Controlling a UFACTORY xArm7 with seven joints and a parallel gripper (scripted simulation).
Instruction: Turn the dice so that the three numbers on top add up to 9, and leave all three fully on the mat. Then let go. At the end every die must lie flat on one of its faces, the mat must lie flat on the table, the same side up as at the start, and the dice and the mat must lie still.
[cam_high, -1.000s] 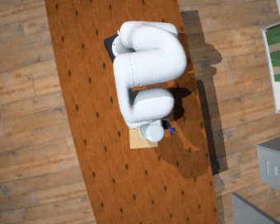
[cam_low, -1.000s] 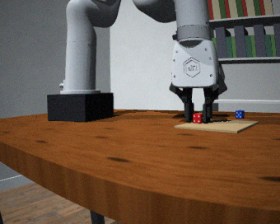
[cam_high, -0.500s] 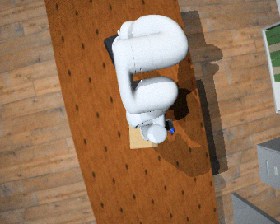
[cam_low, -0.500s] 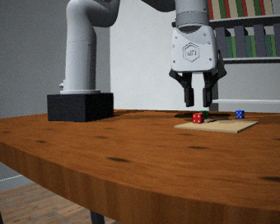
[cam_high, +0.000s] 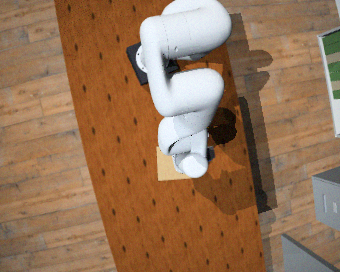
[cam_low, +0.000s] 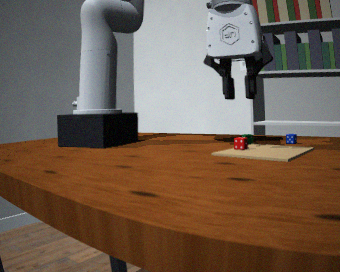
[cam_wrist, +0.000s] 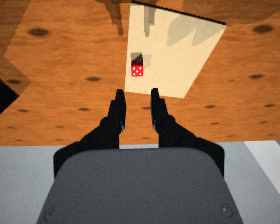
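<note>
A red die (cam_low: 240, 143) lies flat on the tan mat (cam_low: 264, 151) near its edge; in the wrist view the red die (cam_wrist: 137, 70) is on the mat (cam_wrist: 170, 52) just ahead of my fingers. A green die (cam_low: 248, 138) sits well behind the red one, beyond the mat, and is partly hidden by it. A blue die (cam_low: 291, 139) stands further right, seemingly on the table beyond the mat; the wrist view does not show it. My gripper (cam_low: 239, 95) hangs well above the red die, fingers apart and empty. The red die shows five on top; the other top pips are too small to read.
The arm's black base (cam_low: 97, 129) stands on the far left of the wooden table. In the overhead view the arm (cam_high: 185, 100) covers most of the mat (cam_high: 167, 167) and the dice. A bookshelf (cam_low: 300, 60) stands behind the table.
</note>
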